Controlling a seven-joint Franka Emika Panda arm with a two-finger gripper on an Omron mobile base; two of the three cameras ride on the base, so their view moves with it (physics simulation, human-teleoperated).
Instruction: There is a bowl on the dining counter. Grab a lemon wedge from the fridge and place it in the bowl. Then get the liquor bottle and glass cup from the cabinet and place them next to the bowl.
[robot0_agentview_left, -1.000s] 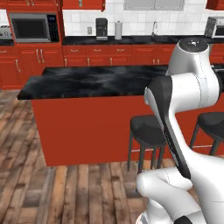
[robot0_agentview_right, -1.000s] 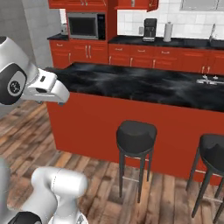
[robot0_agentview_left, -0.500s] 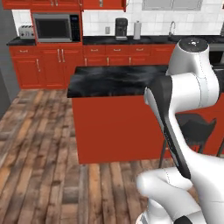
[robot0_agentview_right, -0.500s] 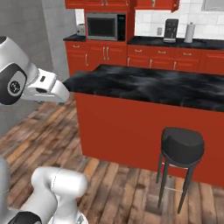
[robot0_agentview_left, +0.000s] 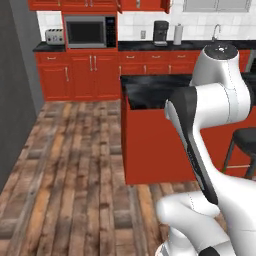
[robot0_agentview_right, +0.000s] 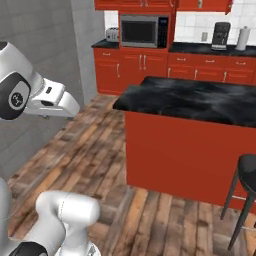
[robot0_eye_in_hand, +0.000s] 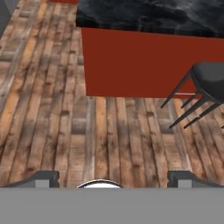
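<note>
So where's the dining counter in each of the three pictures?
Left base view: dining counter at centre right, partly behind the arm.
Right base view: centre to right edge.
Hand view: across the top.
Shared landmark: black stool by its red front, lower right, at right.

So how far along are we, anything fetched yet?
Nothing looks done: the stretch of the dining counter in view carries no lemon wedge, bottle or glass. The gripper is open and empty, pointing down at the wooden floor beside a stool. Every step is left: lemon wedge from the fridge, then bottle and cup from the cabinet.
</note>
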